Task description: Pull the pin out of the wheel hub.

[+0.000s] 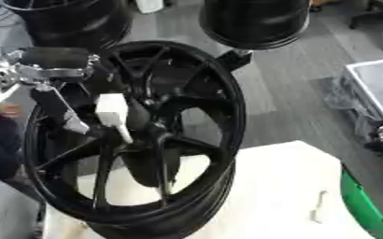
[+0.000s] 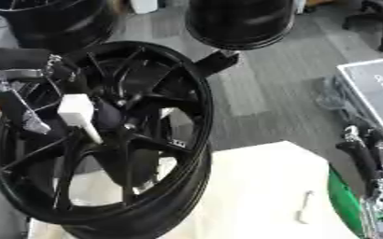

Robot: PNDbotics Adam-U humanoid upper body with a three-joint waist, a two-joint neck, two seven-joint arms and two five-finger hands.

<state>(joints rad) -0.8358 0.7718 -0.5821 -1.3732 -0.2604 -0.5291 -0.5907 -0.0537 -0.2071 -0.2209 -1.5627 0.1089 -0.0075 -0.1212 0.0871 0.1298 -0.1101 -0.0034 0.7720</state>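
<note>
At the wheel hub, centre of the flat-lying black wheel, the left hand has its fingers open beside a white pin. The right hand rests at the right edge, fingers up and relaxed, holding nothing. A small white piece lies on the table.

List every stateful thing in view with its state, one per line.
Black spoked wheel rim: lying flat, face up, resting on the cream table.
White block-headed pin: at the hub, sticking out toward the camera.
Left hand: over the wheel's spokes beside the pin; fingers open.
Right hand: idle at the right edge, off the wheel.
Small white piece: lying loose on the table.
</note>
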